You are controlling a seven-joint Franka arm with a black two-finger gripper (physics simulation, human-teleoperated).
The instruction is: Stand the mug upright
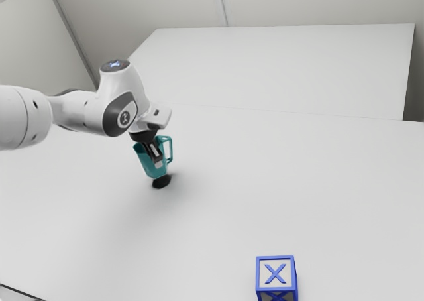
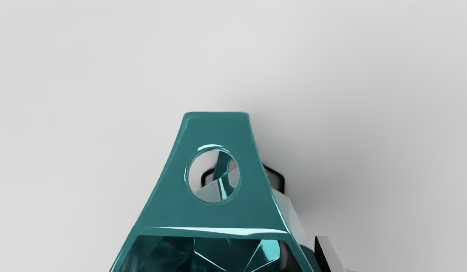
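A blue-edged block with an X on its face (image 1: 275, 273) sits at the bottom of the exterior view, toward the right, well apart from me on the pale surface (image 1: 265, 188). A dark patch (image 1: 161, 181) lies just below the teal mug (image 1: 144, 156), left of centre. I have the mug gripped in my claw (image 1: 158, 162), its body tilted, mouth toward the upper left, handle (image 1: 170, 151) on the right. In the wrist view the mug's open mouth lies at the bottom edge, beside one fingertip (image 2: 332, 254).
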